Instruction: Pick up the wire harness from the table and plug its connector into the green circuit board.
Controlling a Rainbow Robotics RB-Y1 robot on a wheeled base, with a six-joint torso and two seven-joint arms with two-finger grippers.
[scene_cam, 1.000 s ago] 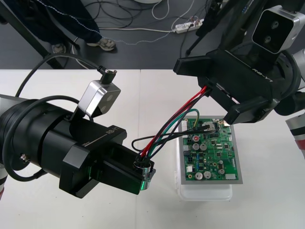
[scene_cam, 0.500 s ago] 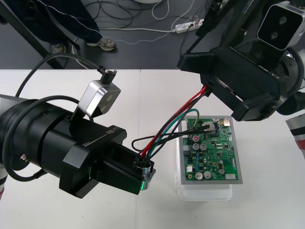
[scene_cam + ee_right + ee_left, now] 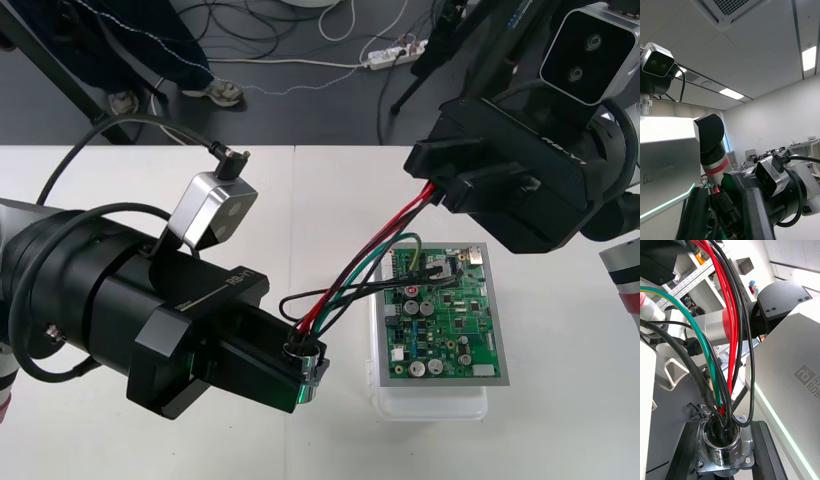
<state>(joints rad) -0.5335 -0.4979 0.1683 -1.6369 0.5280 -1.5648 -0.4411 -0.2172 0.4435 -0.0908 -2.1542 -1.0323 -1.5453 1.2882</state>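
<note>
Red, black and green harness wires (image 3: 386,232), green board (image 3: 446,322)

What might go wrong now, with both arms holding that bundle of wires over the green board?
1. The wires span from the socket in the left gripper to the plug in the right gripper; pulling apart could tug one end loose.
2. The plug hangs above the board, not in it; a crooked push might bend parts.
3. Slack wire near the board's edge could snag.
</note>
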